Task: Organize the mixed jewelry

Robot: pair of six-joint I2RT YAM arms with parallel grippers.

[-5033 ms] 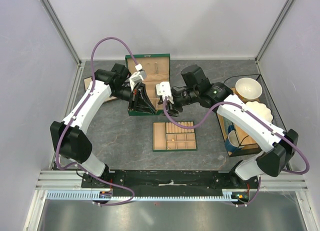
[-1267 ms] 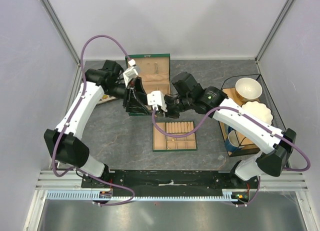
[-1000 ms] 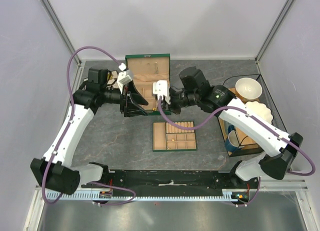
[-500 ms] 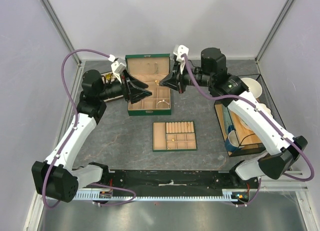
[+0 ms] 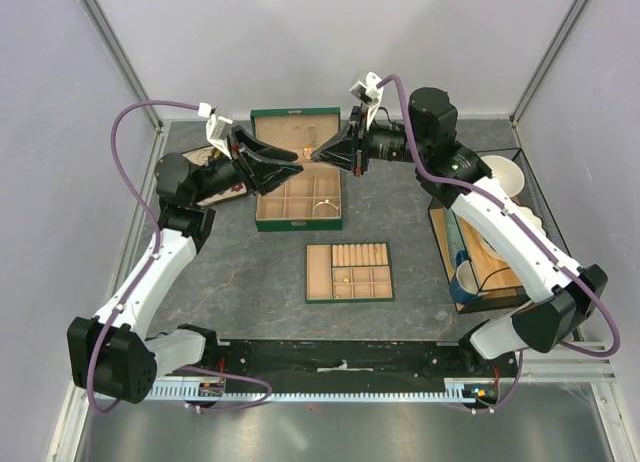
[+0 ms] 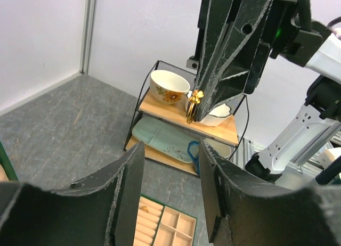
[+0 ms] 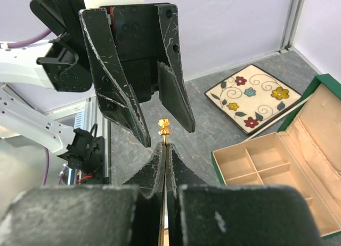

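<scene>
Nearest my end, the flat tan tray point(image 5: 320, 282) lies on the grey table point(image 5: 230, 272) with a tiny gold bit point(image 5: 345, 278) in one compartment. Just behind it the green box point(image 5: 276, 210) stands open, and the silvery bangle point(image 5: 322, 207) lies in its near right compartment. Over the box my two arms face each other, tips close but apart. From overhead I cannot read what the right gripper point(image 7: 164, 148) carries. Its own wrist camera does show it: fingers pinched tight on a thin gold ring point(image 7: 164, 127), whose small flower head stands clear above the tips. The left gripper point(image 6: 170, 150) is spread wide and empty, and its camera sees the ring through that gap. Only the right wrist view shows the flowered plate point(image 7: 251, 97) clearly; overhead, my left arm covers most of it. Over on the right, the wire rack point(image 6: 226, 133) holds a painted bowl point(image 6: 169, 87), and the right gripper's body hides part of the shelf.
</scene>
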